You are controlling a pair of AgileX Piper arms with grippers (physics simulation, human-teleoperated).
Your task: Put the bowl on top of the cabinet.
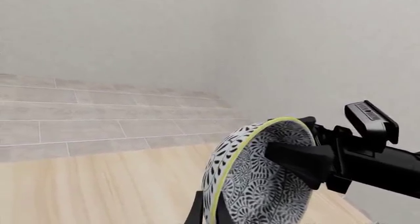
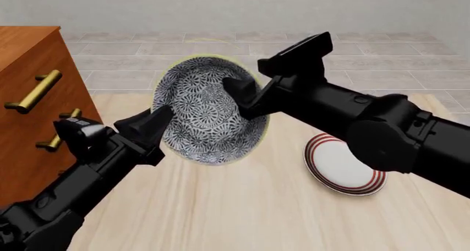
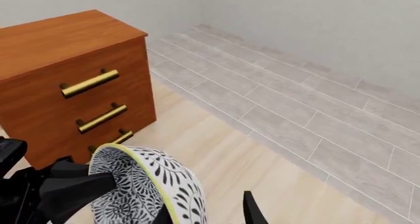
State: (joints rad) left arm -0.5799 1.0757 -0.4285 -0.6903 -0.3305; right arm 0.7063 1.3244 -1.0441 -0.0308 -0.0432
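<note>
The black-and-white patterned bowl [image 2: 209, 119] hangs in the air above the table, tilted on edge with its inside towards the front camera. My left gripper [image 2: 158, 121] comes up from the lower left and is shut on the bowl's left rim [image 1: 226, 184]. My right gripper [image 2: 242, 91] reaches in from the right and straddles the opposite rim. One finger is inside the bowl, and the other finger [image 3: 251, 209] stands off the outer wall with a gap. The reddish-brown cabinet [image 2: 29, 124] with brass handles stands at the left, its top [image 3: 59, 37] bare.
A flat white plate with red rings [image 2: 342, 165] lies on the light wooden table [image 2: 242, 207] under the right arm. Grey floor tiles [image 2: 382, 64] and a pale wall lie beyond the table's far edge.
</note>
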